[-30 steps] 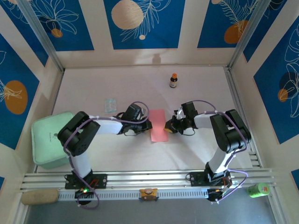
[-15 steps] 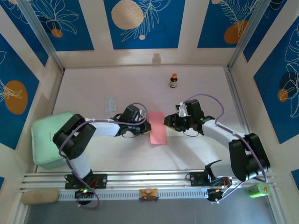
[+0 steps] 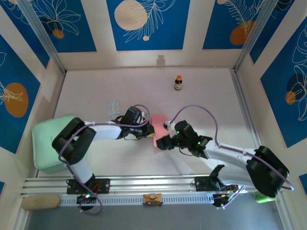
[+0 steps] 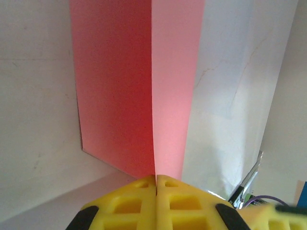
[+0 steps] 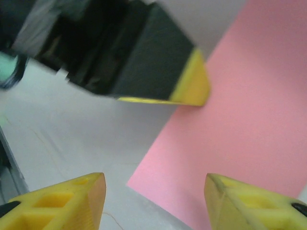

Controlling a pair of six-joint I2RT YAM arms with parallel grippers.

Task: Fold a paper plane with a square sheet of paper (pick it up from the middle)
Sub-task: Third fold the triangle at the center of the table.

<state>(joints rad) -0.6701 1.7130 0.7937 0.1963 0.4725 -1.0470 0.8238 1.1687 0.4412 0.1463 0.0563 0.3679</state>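
Pinching the square sheet of paper (image 3: 160, 120) by its 9 o'clock edge, table (image 3: 206, 96) centre, my left gripper (image 3: 149, 129) points to 3 o'clock. Right arm (image 3: 230, 153) stretches toward 10 o'clock, right gripper (image 3: 161, 142) spread over the sheet.

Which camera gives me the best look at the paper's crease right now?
Left wrist: the paper is close and sharp, its crease running straight up from the shut left gripper. Top external shows it small, partly hidden by the right gripper. Right wrist shows a blurred pink corner; I can't make out a crease there.
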